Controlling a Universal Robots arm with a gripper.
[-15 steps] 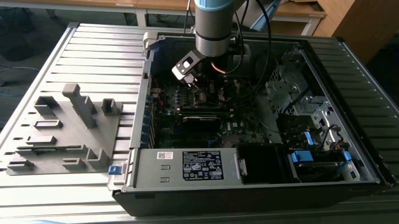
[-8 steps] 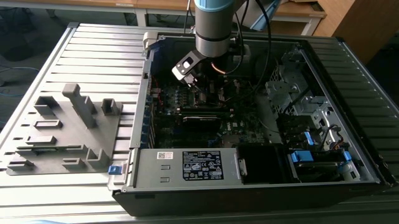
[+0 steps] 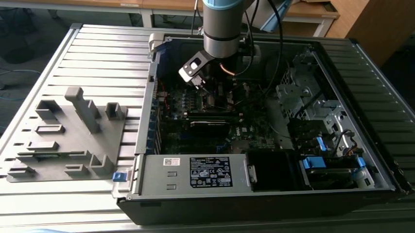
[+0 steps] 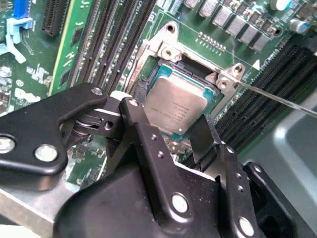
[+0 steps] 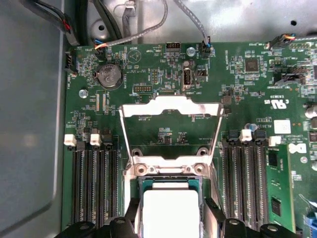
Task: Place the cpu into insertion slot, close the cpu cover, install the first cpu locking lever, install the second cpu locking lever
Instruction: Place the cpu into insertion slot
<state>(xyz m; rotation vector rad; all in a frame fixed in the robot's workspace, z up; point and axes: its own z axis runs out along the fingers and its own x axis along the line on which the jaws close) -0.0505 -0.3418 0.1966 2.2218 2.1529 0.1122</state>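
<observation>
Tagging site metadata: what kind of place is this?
Probably a robotics lab or workshop bench: an open black desktop computer case lies on a ribbed grey metal table, a grey moulded parts fixture sits beside it, and wooden desks stand behind.

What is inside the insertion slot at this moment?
The cpu sits in the insertion slot, its grey metal top showing. It covers the slot's floor, so nothing beneath it can be seen. The cpu cover is swung open, not over the chip.
</observation>
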